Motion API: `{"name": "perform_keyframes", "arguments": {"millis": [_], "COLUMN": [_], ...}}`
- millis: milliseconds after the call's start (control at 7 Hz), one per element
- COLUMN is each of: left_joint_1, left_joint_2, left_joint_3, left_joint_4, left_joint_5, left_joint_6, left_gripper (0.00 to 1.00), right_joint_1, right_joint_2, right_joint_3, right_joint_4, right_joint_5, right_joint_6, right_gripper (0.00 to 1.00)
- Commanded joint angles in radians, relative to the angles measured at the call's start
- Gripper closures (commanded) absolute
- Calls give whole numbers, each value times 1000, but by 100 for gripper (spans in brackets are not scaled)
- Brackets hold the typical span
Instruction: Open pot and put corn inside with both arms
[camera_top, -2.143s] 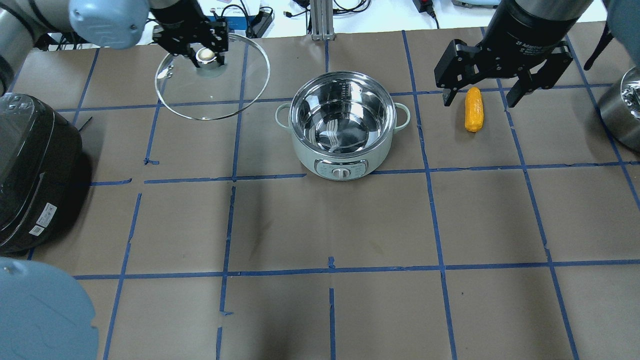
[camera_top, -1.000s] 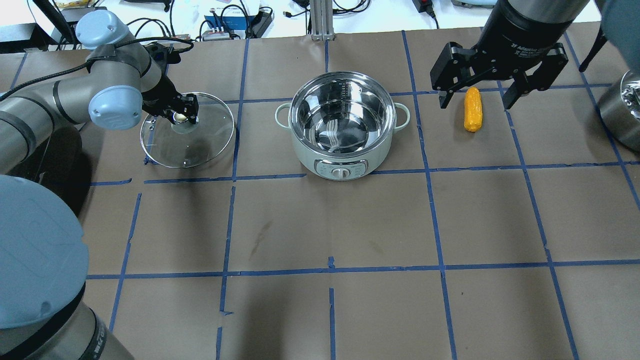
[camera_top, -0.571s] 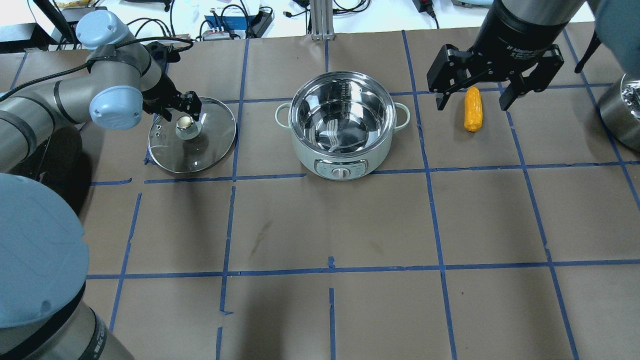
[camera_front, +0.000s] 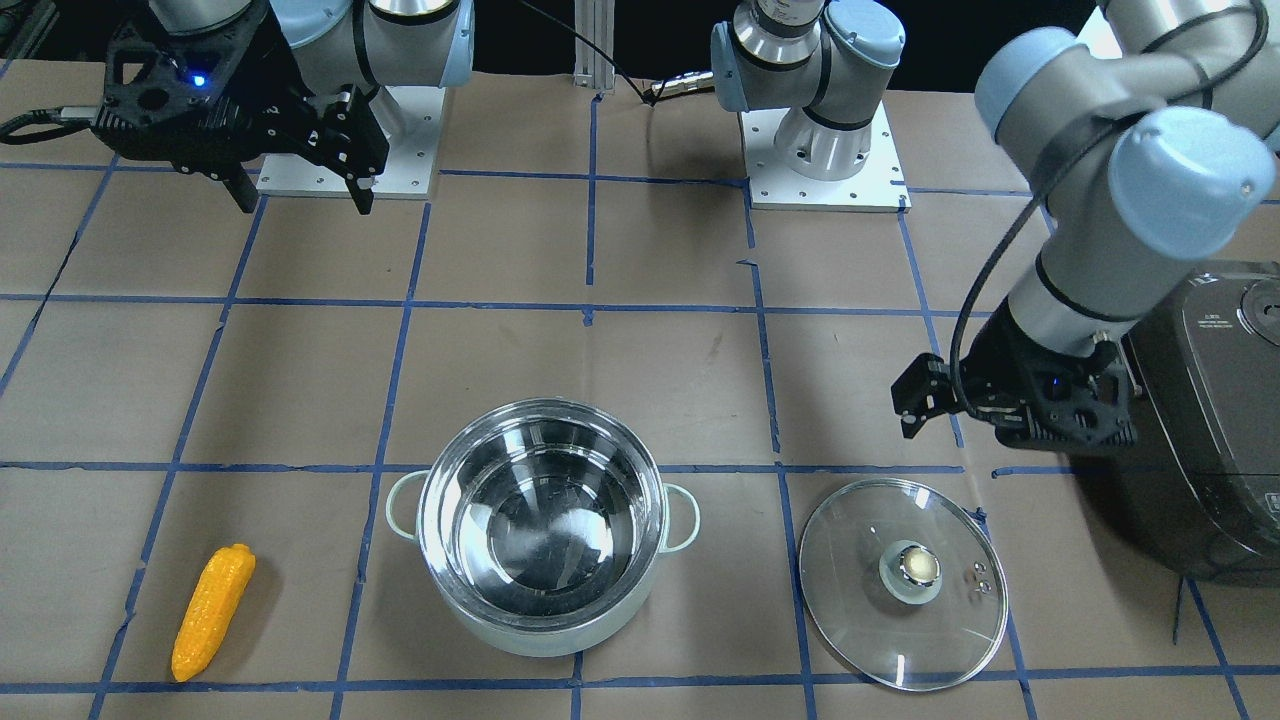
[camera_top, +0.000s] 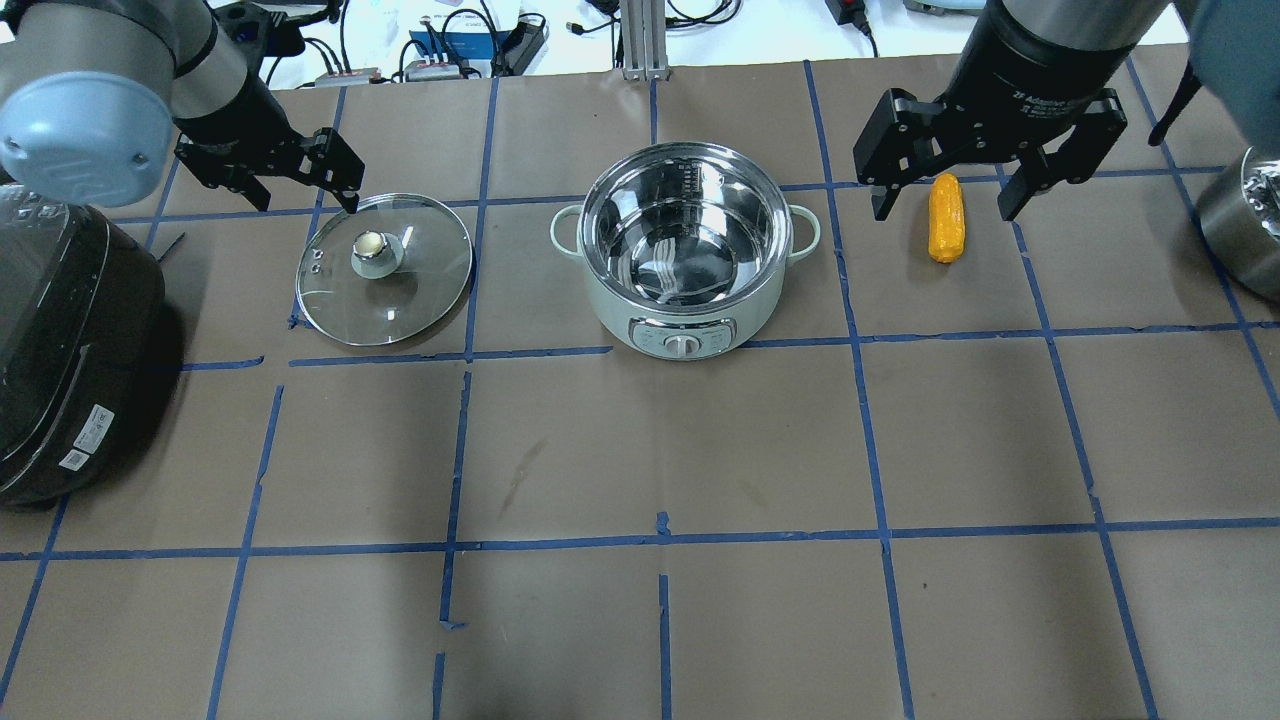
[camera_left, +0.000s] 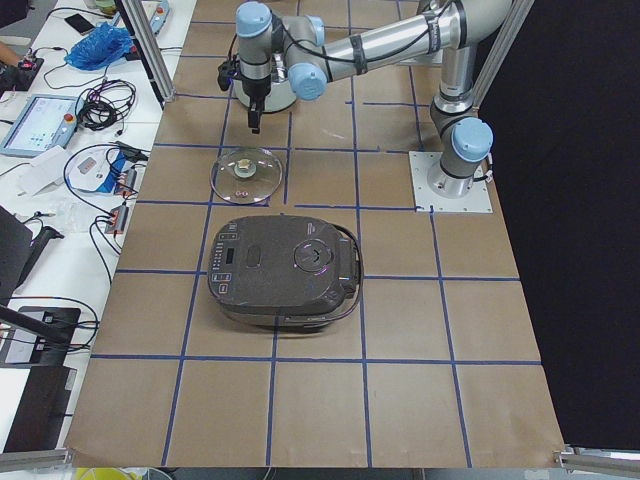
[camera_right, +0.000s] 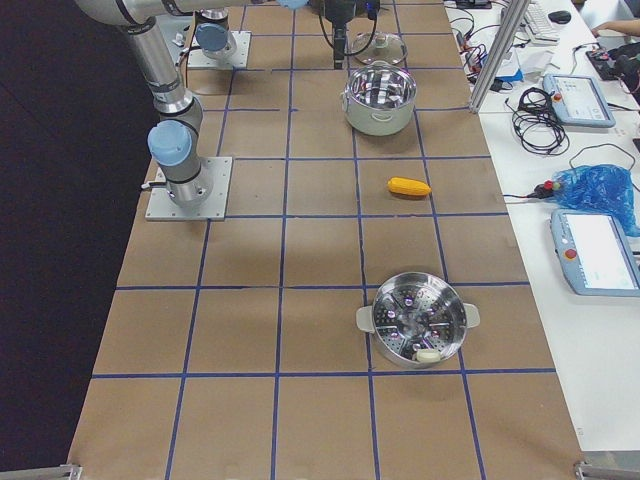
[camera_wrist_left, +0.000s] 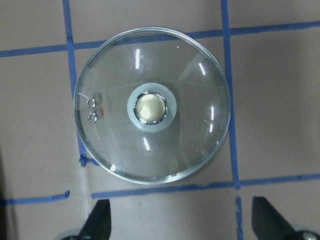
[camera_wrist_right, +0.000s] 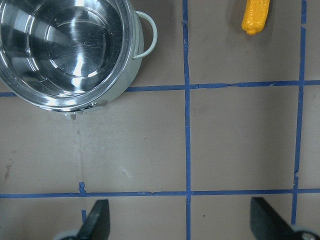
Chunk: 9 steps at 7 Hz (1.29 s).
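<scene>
I log each item on the table (camera_top: 640, 450) in turn, with its count.

Pot (camera_top: 685, 255): one, at the upper centre of the overhead view. It stands upright and uncovered, with its shiny inside showing. It has two pale loop handles (camera_top: 806, 232), one on each side, and one dial on the front.

Corn (camera_top: 946, 218): one cob, lying flat on the paper to the right of the pot in the overhead view. It is apart from the pot and outside it.

Lid (camera_top: 385, 270): one, of glass, flat on the table left of the pot and not touching it. Its one knob (camera_top: 371, 245) faces up.

Left gripper (camera_top: 300, 195): the jaws are spread and hold nothing. It hangs over the lid's upper-left edge in the overhead view. My left wrist view shows the whole lid, with both fingertips at the bottom of the frame, off the glass.

Right gripper (camera_front: 303, 200): the jaws are spread wide and hold nothing, raised above the table. In my right wrist view the corn sits at the top right and the pot at the top left. Neither is between the fingers.

Dark cooker (camera_top: 70, 340): one, at the left edge of the overhead view.

Steamer pot (camera_right: 415, 320): one, of steel with a perforated insert, at the lower centre of the right side view.
</scene>
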Motion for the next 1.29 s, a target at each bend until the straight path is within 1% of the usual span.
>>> {"name": "perform_keyframes", "arguments": {"millis": [0, 143, 286, 429, 571, 714, 857, 1143], "left_joint_1": [-88, -129, -130, -130, -125, -127, -125, -124], "left_joint_2": [125, 139, 136, 159, 165, 158, 157, 157], "left_joint_3": [2, 2, -1, 0, -12, 2, 2, 2], "left_joint_4": [-151, -149, -146, -142, -146, -145, -143, -137], "left_joint_5": [4, 5, -10, 11, -5, -5, -7, -9], "left_joint_6": [-8, -9, -8, -8, -8, -11, -9, -9], "left_gripper": [0, 0, 0, 0, 0, 0, 0, 0], "right_joint_1": [0, 0, 0, -2, -18, -40, -87, -193], "right_joint_2": [0, 2, 6, 9, 14, 17, 20, 72], "right_joint_3": [-2, -6, -6, -5, -6, -9, -9, -26], "right_joint_4": [0, -1, -3, -3, -6, -14, -14, -17], "right_joint_5": [0, 0, -2, -6, -8, -8, -6, 0], "right_joint_6": [1, 10, 17, 17, 17, 17, 5, -52], "right_gripper": [0, 0, 0, 0, 0, 0, 0, 0]}}
